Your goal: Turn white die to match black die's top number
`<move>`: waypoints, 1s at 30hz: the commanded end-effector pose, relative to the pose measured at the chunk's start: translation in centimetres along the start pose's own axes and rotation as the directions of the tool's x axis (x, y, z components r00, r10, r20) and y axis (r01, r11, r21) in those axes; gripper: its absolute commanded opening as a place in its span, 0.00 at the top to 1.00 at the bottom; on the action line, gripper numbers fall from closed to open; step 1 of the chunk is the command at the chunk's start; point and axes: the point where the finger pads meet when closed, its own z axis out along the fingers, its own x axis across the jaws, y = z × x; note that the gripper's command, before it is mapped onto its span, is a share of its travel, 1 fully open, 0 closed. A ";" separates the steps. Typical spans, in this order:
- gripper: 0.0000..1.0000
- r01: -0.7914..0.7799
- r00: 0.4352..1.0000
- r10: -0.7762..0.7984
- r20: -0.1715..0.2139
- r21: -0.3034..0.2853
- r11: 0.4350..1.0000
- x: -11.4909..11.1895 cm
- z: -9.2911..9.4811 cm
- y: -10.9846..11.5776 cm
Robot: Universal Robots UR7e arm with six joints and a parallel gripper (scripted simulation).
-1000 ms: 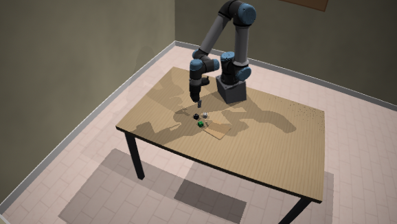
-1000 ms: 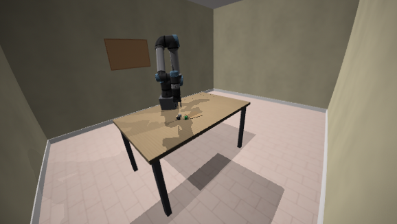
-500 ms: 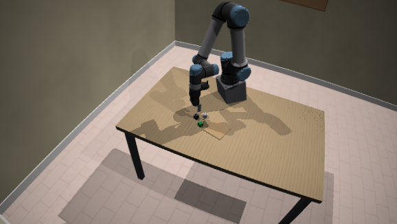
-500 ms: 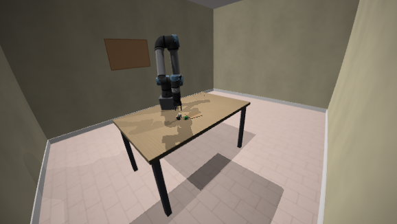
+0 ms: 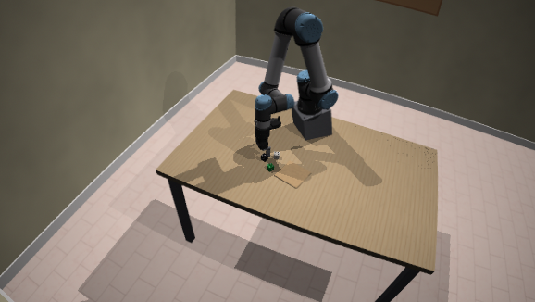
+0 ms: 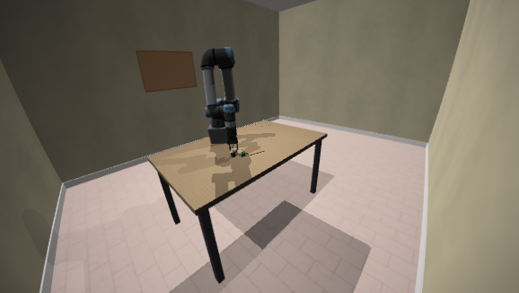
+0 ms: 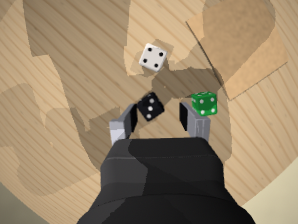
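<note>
The white die [image 5: 277, 155] [image 6: 233, 151] [image 7: 153, 57] sits flat on the worktop [image 5: 361, 199] [image 6: 287, 135] [image 7: 260, 150], off the mat [image 5: 293, 179] [image 6: 257, 153] [image 7: 240, 45], with four pips on top. It is a cube, so no side is longer; in the wrist view its edges are turned slightly off the picture's own. Its pips are black and can be read clearly.

From the top view, the black die [image 5: 264, 157] [image 6: 233, 155] [image 7: 151, 106] is just left of it, showing three white pips in a line in the wrist view. The green die [image 5: 270, 167] [image 6: 242, 154] [image 7: 204, 103] lies nearer, with four pips on its upper face. The tan mat lies flat to the near right.

The hand [image 5: 267, 151] [image 6: 233, 147] [image 7: 158, 111] is wide open above the dice, gripping nothing.

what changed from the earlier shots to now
The arm's jaws came down toward the dice; they are open, nothing taken hold of or let go. The black die, white die, green die and cork mat show no visible shift.
</note>
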 end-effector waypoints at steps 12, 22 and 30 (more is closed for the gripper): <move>0.00 0.000 1.000 0.000 0.000 -0.004 1.000 0.0 1.4 0.1; 0.00 0.000 1.000 0.000 0.000 -0.004 1.000 0.0 1.4 0.1; 0.00 0.000 1.000 0.000 0.000 -0.004 1.000 0.0 1.4 0.1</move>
